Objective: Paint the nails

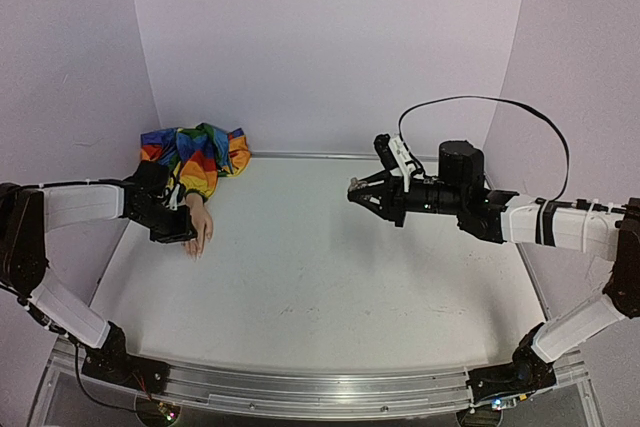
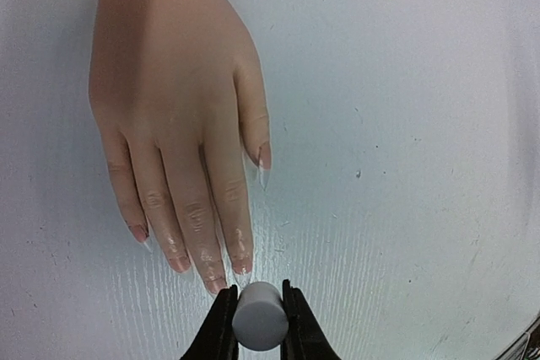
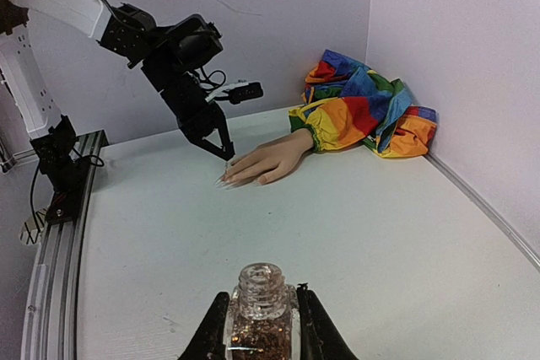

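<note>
My left fingers (image 2: 218, 335) are clamped on a small pale grey cap (image 2: 259, 319), one finger on each side. The cap hangs just above the tips of the mannequin hand (image 2: 169, 115), closest to its two longest fingers. Any brush under the cap is hidden from me.

The nails (image 2: 241, 265) are long, pale-tipped points extending past those fingertips, with one more on the thumb, which lies along the side of the hand. I cannot tell whether any of them carries fresh polish.

My right fingers (image 3: 211, 335) are clenched on an open glass bottle (image 3: 260, 309) with coppery glitter inside. It is upright with its neck uncovered, and it is held in the air over the right half of the table (image 1: 330, 277), well apart from the hand.

I judge this to be the brushing step. The next move calls for a short, gentle descent onto one nail, then a light stroke along its length — too much pressure would push the hand or smear the skin.

The hand lies palm down at the far left of the table, fingertips pointing to the near side. Its rainbow sleeve (image 1: 195, 157) is bunched in the far left corner, where the two walls meet. That leaves little room on the left and far sides — the open space is to the right and toward the near rail (image 1: 300, 387).
</note>
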Motion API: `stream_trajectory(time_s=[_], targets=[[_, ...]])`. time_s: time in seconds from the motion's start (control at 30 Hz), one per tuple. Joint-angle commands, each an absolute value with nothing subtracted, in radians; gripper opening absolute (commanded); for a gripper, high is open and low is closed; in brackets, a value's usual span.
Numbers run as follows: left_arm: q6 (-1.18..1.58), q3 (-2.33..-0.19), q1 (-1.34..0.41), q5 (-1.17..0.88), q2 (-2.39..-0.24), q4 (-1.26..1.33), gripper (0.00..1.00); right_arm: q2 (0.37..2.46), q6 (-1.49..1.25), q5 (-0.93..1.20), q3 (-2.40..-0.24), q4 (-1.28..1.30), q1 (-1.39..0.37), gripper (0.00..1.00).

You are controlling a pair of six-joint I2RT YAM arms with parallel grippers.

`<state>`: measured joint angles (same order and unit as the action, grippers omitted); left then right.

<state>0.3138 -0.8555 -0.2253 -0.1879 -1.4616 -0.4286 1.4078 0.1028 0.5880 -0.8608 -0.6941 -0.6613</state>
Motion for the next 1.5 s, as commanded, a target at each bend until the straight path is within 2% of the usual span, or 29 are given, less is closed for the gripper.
stream_trajectory(time_s=[0.0,0.9,1.47], targets=[[0.313,-0.905,-0.22,-0.166,-1.475,-0.41,0.0,1.391,0.092,0.612,-0.876,-0.747,-0.657,0.0],[0.305,-0.923,-0.22,-0.164,-1.558,-0.361,0.0,1.397,0.092,0.614,-0.879,-0.747,-0.656,0.0],[0.314,-0.871,-0.219,-0.176,-1.539,-0.36,0.0,1.4,0.091,0.621,-0.882,-0.747,-0.655,0.0]])
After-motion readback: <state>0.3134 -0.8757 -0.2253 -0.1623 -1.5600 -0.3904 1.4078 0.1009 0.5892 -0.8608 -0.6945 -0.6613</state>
